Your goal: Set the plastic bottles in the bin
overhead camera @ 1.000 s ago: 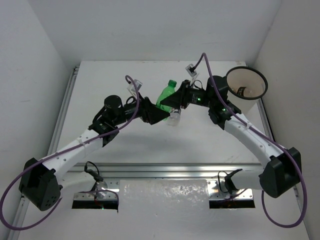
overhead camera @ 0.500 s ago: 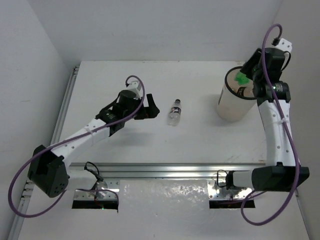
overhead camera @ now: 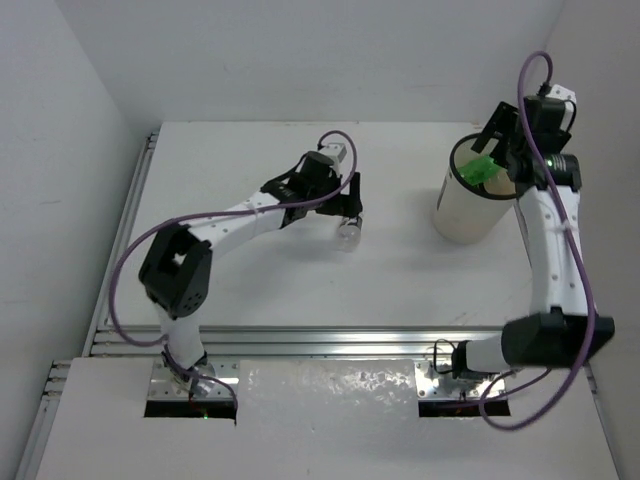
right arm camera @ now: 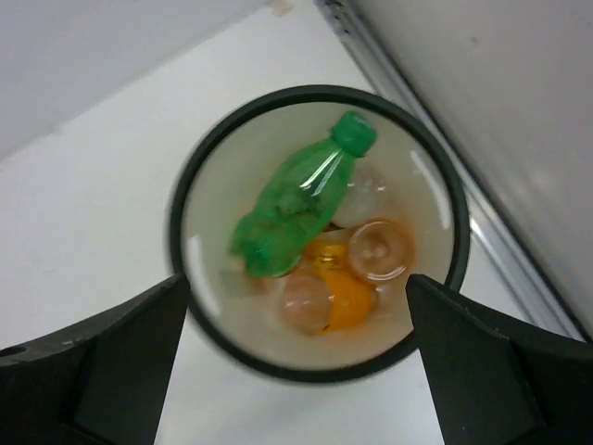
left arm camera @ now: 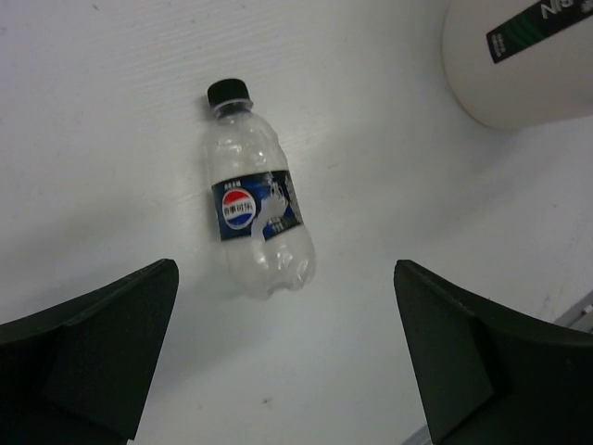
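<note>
A clear plastic bottle point(left arm camera: 256, 222) with a black cap and a blue label lies on its side on the white table point(left arm camera: 389, 232). My left gripper point(left arm camera: 287, 357) hovers open just short of its base, touching nothing. From above, that bottle point(overhead camera: 349, 229) lies partly under the left gripper point(overhead camera: 338, 200). My right gripper point(right arm camera: 296, 371) hangs open over the white bin point(right arm camera: 195, 278). A green bottle point(right arm camera: 298, 199) lies loose in the bin, on top of orange-filled bottles point(right arm camera: 350, 301). In the top view the bin point(overhead camera: 462, 212) stands at the right with the right gripper point(overhead camera: 500, 150) above it.
The bin's white side point(left arm camera: 519, 56) shows at the left wrist view's upper right. A metal rail point(overhead camera: 320, 340) runs along the table's near edge. White walls point(overhead camera: 80, 150) enclose the table at the left, back and right. A rail point(right arm camera: 371, 37) runs behind the bin.
The right gripper carried the green bottle over the bin, opened and let it go. The left arm came down toward the clear bottle with its gripper open.
</note>
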### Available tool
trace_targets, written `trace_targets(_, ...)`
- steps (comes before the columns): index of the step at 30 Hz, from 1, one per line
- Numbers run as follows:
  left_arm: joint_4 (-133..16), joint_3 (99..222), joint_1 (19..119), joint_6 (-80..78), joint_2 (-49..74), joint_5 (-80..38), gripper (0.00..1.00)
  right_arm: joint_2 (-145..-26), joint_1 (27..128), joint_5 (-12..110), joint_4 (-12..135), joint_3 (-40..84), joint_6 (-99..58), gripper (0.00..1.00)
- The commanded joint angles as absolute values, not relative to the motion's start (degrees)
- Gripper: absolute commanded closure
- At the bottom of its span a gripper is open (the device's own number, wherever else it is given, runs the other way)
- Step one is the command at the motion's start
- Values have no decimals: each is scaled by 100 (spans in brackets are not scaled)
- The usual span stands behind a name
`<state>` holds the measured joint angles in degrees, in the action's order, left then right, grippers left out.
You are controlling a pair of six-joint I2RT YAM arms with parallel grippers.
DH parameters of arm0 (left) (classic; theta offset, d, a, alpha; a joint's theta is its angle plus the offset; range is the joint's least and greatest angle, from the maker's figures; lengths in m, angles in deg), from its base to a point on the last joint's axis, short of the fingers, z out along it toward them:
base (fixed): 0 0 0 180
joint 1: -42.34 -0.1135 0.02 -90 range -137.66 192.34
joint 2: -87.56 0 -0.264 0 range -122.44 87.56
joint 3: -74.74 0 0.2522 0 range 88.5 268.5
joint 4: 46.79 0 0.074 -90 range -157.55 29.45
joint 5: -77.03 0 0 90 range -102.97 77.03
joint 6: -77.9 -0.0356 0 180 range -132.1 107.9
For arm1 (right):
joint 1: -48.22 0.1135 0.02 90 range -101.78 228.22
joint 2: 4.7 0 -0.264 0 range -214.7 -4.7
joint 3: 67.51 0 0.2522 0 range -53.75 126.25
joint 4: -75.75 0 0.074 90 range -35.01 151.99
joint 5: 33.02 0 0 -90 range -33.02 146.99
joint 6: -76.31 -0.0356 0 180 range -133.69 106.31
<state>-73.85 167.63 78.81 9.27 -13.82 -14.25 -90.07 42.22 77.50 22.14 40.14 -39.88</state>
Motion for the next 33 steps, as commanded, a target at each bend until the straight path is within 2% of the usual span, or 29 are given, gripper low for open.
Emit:
trace_targets(1, -7716, 17453, 7987, 698, -2149, -1368, 1, -7881, 4303, 6556, 2709, 3225, -4172, 1)
trace_targets(6, -8199, 18331, 8057, 759, -3273, -1526, 8, -7203, 4479, 5428, 2974, 2343, -4296, 1)
trace_targets(10, -8639, 18518, 8206, 917, -3767, -1280, 17, -7027, 4646, 5163, 3026, 2018, -4260, 1)
trace_targets(12, -8797, 18509, 8260, 996, -3908, -1069, 34, -6913, 4725, 5031, 3140, 1868, -4260, 1)
trace_targets(13, -8789, 18474, 8321, 1005, -3917, -1121, 70, -6869, 4751, 4952, 3193, 1693, -4287, 1)
trace_targets(14, -8780, 18326, 8356, 1031, -3787, -965, 89, -6843, 4752, 4629, 3359, 1578, -4296, 1)
trace_targets(15, -8710, 18194, 8443, 1093, -3655, -798, 100, -6790, 4752, 4391, 3500, 1316, -4322, 1)
trace_targets(17, -8413, 17545, 8514, 1093, -2857, -682, 100, -6720, 4752, 3655, 4096, 981, -4313, 1)
trace_targets(19, -7395, 16425, 8567, 997, -2076, -892, 100, -6632, 4752, 2206, 4597, 419, -4506, 1)
trace_targets(21, -6420, 15596, 8559, 857, -845, -1830, 100, -6527, 4778, 777, 6017, -438, -4969, 1)
trace_targets(22, -5363, 15235, 8559, 664, -458, -2208, 100, -6413, 4830, 507, 6589, -705, -5555, 1)
trace_targets(23, -4917, 14596, 8559, 619, 146, -2899, 100, -6368, 5013, 391, 7543, -960, -5805, 1)
trace_targets(25, -4127, 14082, 8541, 618, 537, -3509, 100, -6367, 5495, 285, 8025, -1244, -6018, 1)
trace_targets(30, -3421, 14071, 8532, 1118, 723, -5153, 100, -6438, 6201, 1133, 8020, -1122, -5728, 1)
trace_targets(33, -3138, 14071, 8541, 1330, 785, -5322, 100, -6491, 6211, 1304, 8088, -1104, -5920, 2)
